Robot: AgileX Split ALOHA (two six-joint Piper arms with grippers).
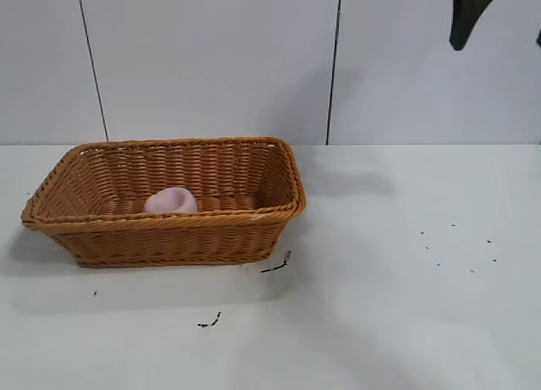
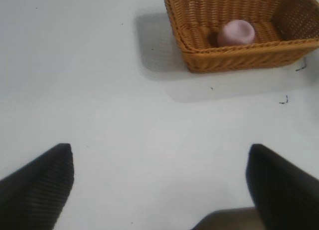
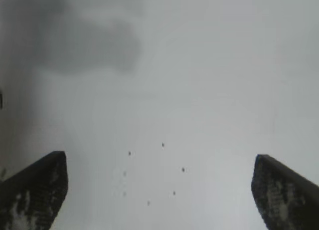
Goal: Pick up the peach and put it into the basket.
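Nearest to where I stand, the white desk is bare apart from a couple of small black scuffs just in front of the basket and a scatter of tiny dark specks toward the right of the frame.

Behind the scuffs, at the left centre of the exterior view, sits the basket, its long side facing me and its flaring walls rising to a braided rim. The peach lies inside it, on the basket floor close to the near wall and a little left of the middle, only its pale pink top showing over the rim. Nothing touches it. To my eye the job is essentially finished: the fruit is where it was meant to go.

Farther back and high up, in the upper right corner of the frame, the right pincer hangs well above the desk and well apart from the basket. Its own camera shows the two dark fingers spread wide with nothing between them, only bare desk and the specks below. That fits an arm that has let go and is clear of the work.

The left pincer does not appear in the exterior view; from its wrist camera its fingers also stand wide apart and empty over open desk, the basket and peach lying well away in that picture's upper right. It looks parked, leaving the work to the other arm.
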